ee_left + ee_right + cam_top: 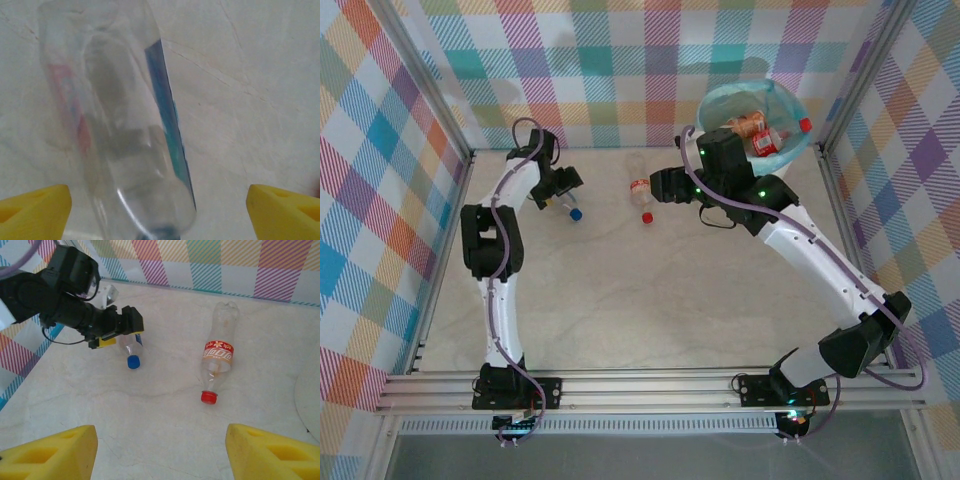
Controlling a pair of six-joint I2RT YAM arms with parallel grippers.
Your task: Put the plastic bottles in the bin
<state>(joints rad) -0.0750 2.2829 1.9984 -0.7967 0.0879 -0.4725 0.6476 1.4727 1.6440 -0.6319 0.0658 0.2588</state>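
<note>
Plastic bottles (761, 136) lie in the bin (718, 104) at the far right corner of the table (650, 300). Two more lie on the table. The blue-capped bottle (131, 140) is between the fingers (35, 207) of my left gripper (160, 212), which stand wide apart, not touching it. The red-capped bottle (218, 360) lies near my right gripper (160, 452), whose fingers are apart too.

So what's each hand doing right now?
Left hand: open around the clear blue-capped plastic bottle, not gripping.
Right hand: open, empty.
</note>
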